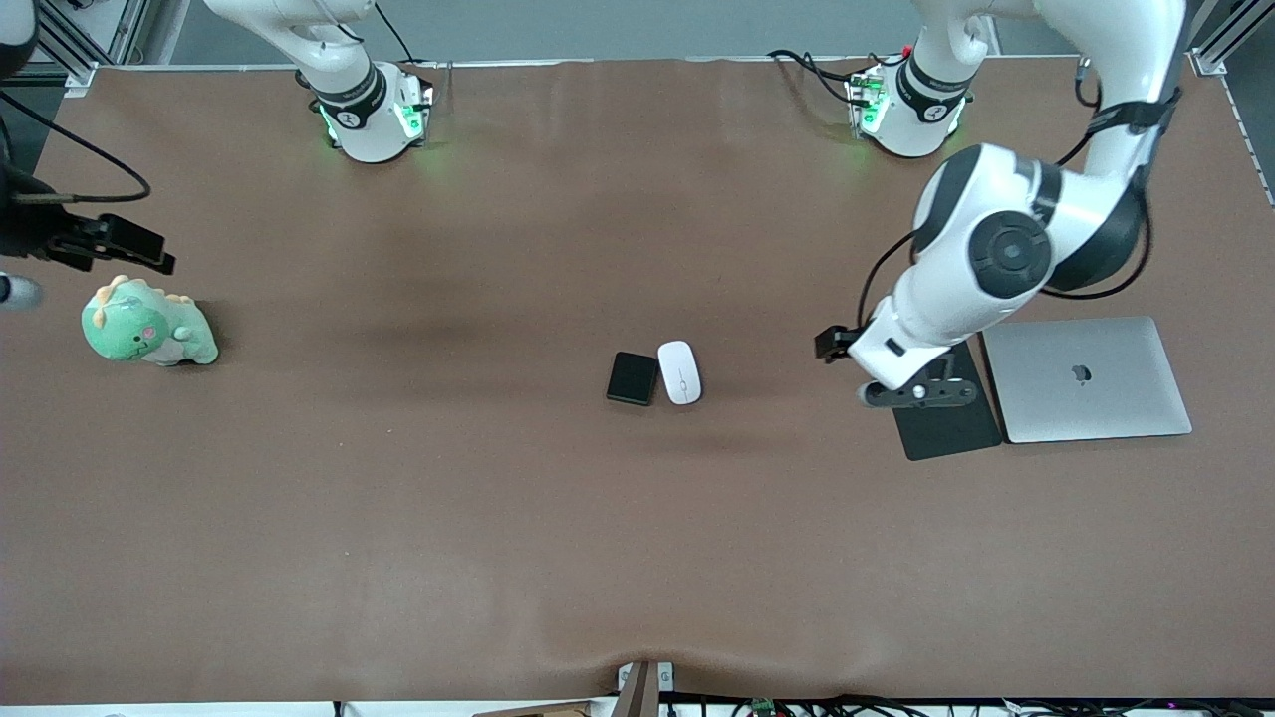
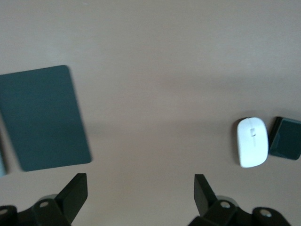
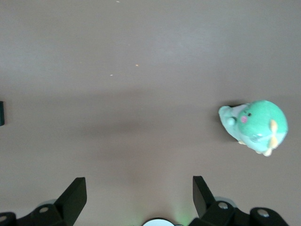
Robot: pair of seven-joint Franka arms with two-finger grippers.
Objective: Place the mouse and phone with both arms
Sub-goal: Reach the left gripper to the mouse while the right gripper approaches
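Observation:
The white mouse (image 1: pixel 679 372) and the small black phone (image 1: pixel 633 378) lie side by side, touching or nearly so, at the table's middle. Both also show in the left wrist view, the mouse (image 2: pixel 252 141) next to the phone (image 2: pixel 285 144). My left gripper (image 1: pixel 921 392) hangs open and empty over the edge of a flat black mat (image 1: pixel 946 423), toward the left arm's end from the mouse; its fingers stand wide apart in the left wrist view (image 2: pixel 140 189). My right gripper (image 1: pixel 120 242) is open and empty above the table at the right arm's end, also shown in the right wrist view (image 3: pixel 139 190).
A closed silver laptop (image 1: pixel 1086 378) lies beside the black mat (image 2: pixel 44 117) at the left arm's end. A green plush dinosaur (image 1: pixel 147 327) sits below my right gripper's spot at the right arm's end and shows in the right wrist view (image 3: pixel 256 126).

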